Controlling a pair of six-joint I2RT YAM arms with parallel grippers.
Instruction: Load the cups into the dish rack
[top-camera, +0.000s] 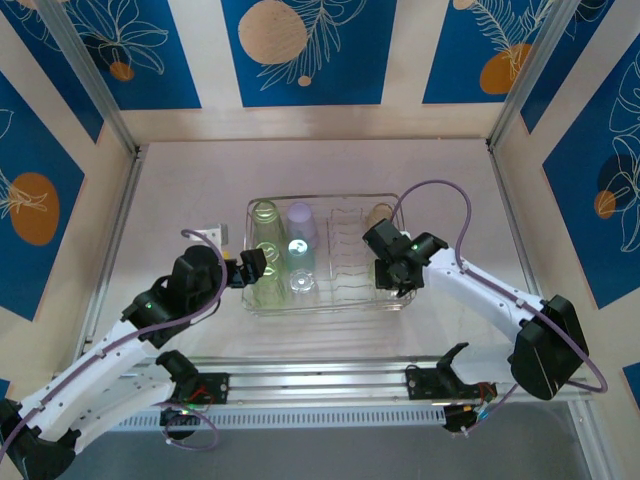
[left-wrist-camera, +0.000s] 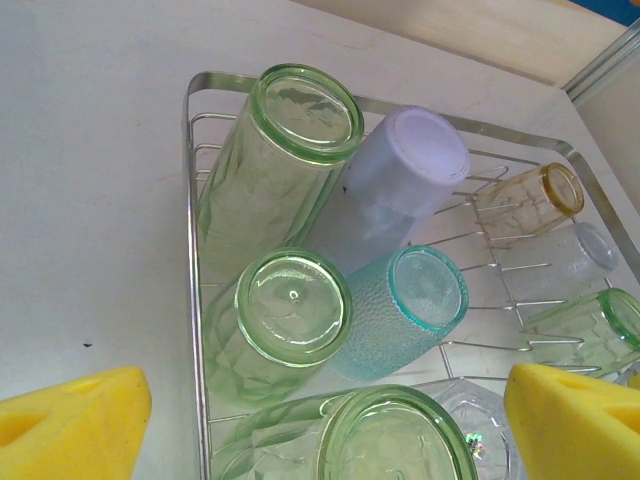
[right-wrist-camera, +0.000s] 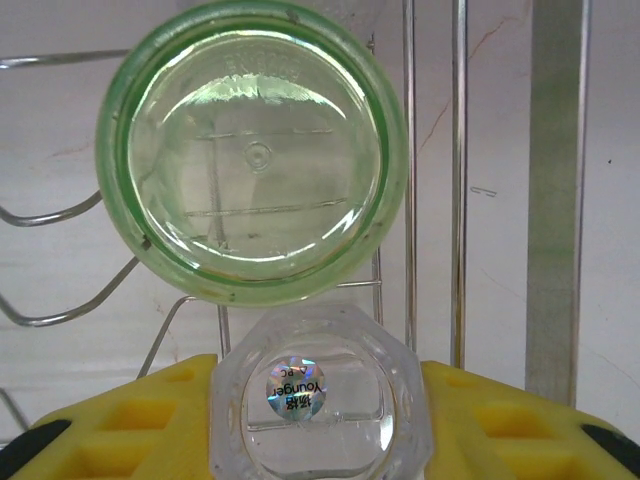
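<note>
Right wrist: right jaws pinch a clear octagonal cup (right-wrist-camera: 318, 400); left jaws spread above the wire rack (left-wrist-camera: 186, 180).

Left arm (top-camera: 90, 375) & right arm (top-camera: 480, 290) were white shells w/ chunky black joints. Each had a lilac cable (top-camera: 440, 182) looping off it and a tiny green LED (top-camera: 150, 305). Finger pads (left-wrist-camera: 70, 425) were bright yellow. Black bases (top-camera: 190, 380) had reddish wiring, afaict.
</note>
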